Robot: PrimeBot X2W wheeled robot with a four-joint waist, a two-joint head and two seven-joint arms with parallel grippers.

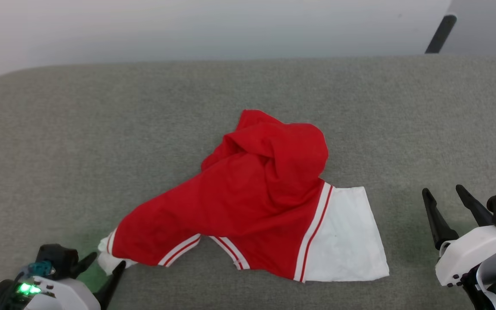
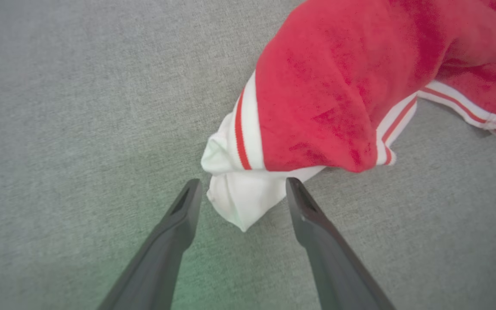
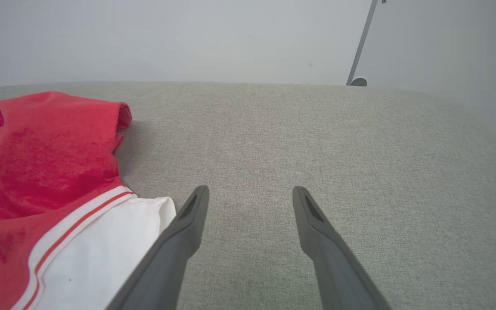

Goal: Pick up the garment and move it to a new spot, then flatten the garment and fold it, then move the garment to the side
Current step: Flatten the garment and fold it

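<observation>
The garment [image 1: 252, 202] lies crumpled in the middle of the grey cloth surface, red with white sleeves and striped trim. One white sleeve [image 1: 345, 234] spreads flat on the right side. The other sleeve [image 2: 239, 193] is bunched at the lower left. My left gripper [image 1: 108, 260] stands open, its two fingers either side of that bunched white sleeve tip, apart from the cloth in the left wrist view [image 2: 241, 185]. My right gripper [image 1: 444, 191] is open to the right of the garment [image 3: 50, 172], nothing between its fingers [image 3: 250, 191].
The grey fabric-covered surface [image 1: 101, 129] runs across the whole scene, rounded at its far left corner. A pale wall rises behind it, and a dark slanted pole [image 1: 439, 34] stands at the far right.
</observation>
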